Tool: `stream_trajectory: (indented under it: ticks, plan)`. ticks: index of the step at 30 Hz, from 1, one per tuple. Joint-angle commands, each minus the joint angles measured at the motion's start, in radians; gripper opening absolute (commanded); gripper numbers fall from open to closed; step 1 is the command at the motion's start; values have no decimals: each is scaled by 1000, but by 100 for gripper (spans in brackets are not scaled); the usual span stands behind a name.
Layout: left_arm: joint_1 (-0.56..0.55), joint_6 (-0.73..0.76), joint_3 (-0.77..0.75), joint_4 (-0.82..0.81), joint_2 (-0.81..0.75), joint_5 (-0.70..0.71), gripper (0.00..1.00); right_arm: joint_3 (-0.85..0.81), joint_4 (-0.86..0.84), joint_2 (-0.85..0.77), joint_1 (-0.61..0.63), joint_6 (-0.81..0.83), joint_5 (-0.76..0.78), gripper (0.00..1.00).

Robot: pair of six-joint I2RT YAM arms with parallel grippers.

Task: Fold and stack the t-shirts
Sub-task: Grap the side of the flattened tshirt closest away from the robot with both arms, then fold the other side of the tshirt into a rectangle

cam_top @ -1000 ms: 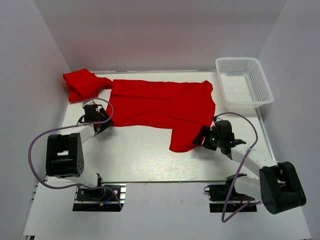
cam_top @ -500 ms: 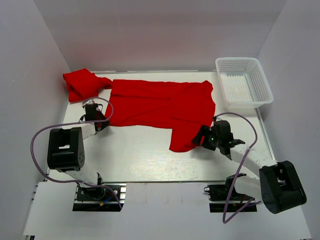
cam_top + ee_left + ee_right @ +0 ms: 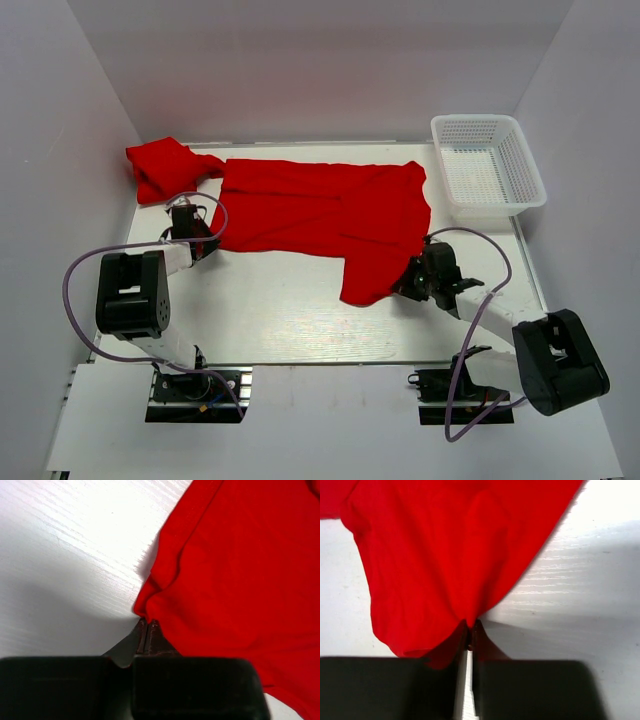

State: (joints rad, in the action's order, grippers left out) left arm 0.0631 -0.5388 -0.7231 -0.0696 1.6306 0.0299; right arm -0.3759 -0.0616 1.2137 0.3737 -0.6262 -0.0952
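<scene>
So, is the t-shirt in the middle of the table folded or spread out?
Partly folded: the middle t-shirt lies across the table, folded in half lengthwise. The other t-shirt sits bunched at the far left corner.

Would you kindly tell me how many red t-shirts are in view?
2. The half-folded t-shirt lies across the table; the bunched t-shirt sits at its far left corner. Another could hide beneath.

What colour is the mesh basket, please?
The basket is white, plain; seen best in the top external view.

2 plain red t-shirts (image 3: 320, 210), white mesh basket (image 3: 490, 206)
</scene>
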Motion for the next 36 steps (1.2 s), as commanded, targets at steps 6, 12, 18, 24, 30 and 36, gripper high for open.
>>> stream_trajectory:
  ticks: [6, 12, 18, 24, 30, 36]
  plan:
    - [-17, 26, 37, 88, -77, 45, 0, -32, 164, -58, 10, 23, 80, 0]
    - [-17, 7, 79, 139, -199, 108, 0, -52, 296, -207, 11, 37, 91, 0]
    - [-17, -21, 120, 208, -274, 117, 0, -57, 385, -319, 14, 30, 89, 0]
    - [-17, -30, 209, 316, -495, 129, 0, -55, 457, -408, 16, 16, 91, 0]
    - [-17, -30, 199, 326, -591, 108, 0, -139, 471, -430, 11, 46, 91, 0]
    - [-17, 5, 71, 326, -483, 131, 0, -294, 454, -364, 8, 103, 143, 0]
